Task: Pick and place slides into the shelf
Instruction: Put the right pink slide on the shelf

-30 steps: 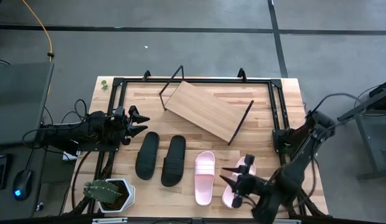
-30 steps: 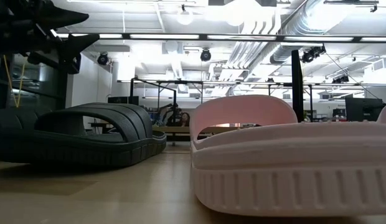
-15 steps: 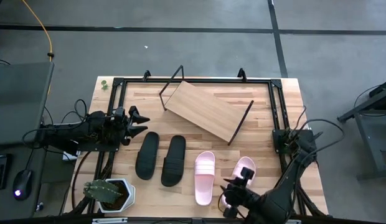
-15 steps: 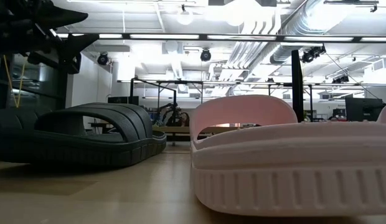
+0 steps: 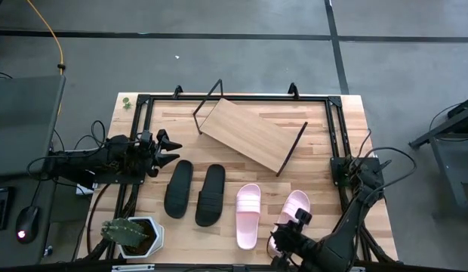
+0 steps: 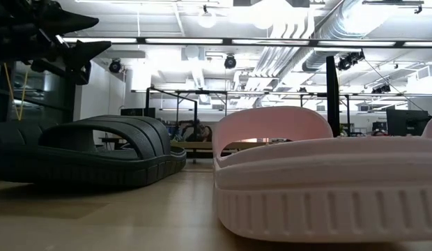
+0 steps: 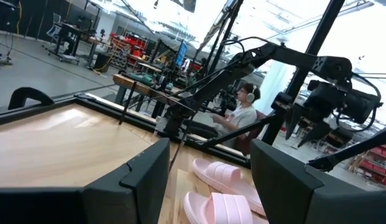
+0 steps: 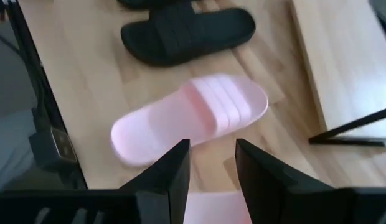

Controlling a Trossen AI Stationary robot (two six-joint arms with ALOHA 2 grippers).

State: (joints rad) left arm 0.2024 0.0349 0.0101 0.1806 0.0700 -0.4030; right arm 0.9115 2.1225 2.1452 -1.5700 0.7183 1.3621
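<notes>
Two black slides [image 5: 178,188] [image 5: 210,194] and two light pink slides [image 5: 247,215] [image 5: 294,208] lie sole-down in a row on the near half of the table. The shelf [image 5: 249,134] stands aslant on its black wire end frames at the far middle. My left gripper [image 5: 173,149] hovers open at the left edge, beyond the black pair. My right gripper [image 8: 213,162] is open above the heel end of the right pink slide [image 8: 211,208], near the table's near edge. The left pink slide [image 8: 190,118] lies ahead of it.
A potted cactus [image 5: 130,234] stands at the near left corner. A black rail frame [image 5: 234,97] runs along the far and side edges. Bare wood lies between the slides and the shelf. A seated person [image 7: 243,112] shows beyond the table in the left wrist view.
My right arm has folded back, and its gripper has drawn toward the table's near edge, from over the right pink slide's middle to over its heel end. The slides and the shelf have stayed in place.
</notes>
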